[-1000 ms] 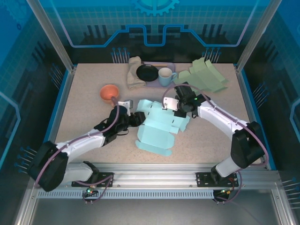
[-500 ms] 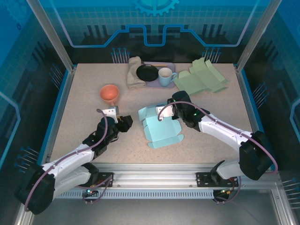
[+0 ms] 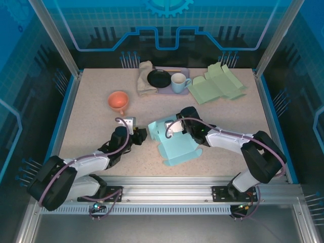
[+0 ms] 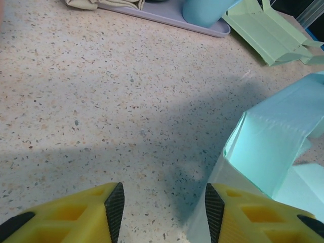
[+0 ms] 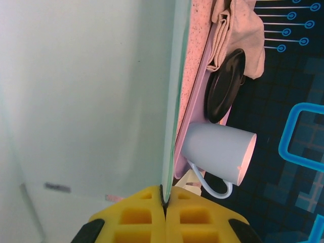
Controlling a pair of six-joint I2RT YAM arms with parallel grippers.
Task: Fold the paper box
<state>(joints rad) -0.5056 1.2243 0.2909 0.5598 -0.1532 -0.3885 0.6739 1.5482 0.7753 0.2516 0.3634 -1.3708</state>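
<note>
Orange cup (image 3: pixel 119 100) alone; mug (image 3: pixel 179 82), black plate (image 3: pixel 159 78) on tray (image 4: pixel 172 14).

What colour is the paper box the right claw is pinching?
The paper box is pale aqua blue, clearest in the top external view.

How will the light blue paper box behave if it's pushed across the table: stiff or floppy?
Probably floppy: the light blue paper box is thin sheet, its edge looking hairline-thin where the right fingers pinch it. Likely light, so a push may slide it over the speckled table. Its creased flaps would probably fold rather than resist.
</note>
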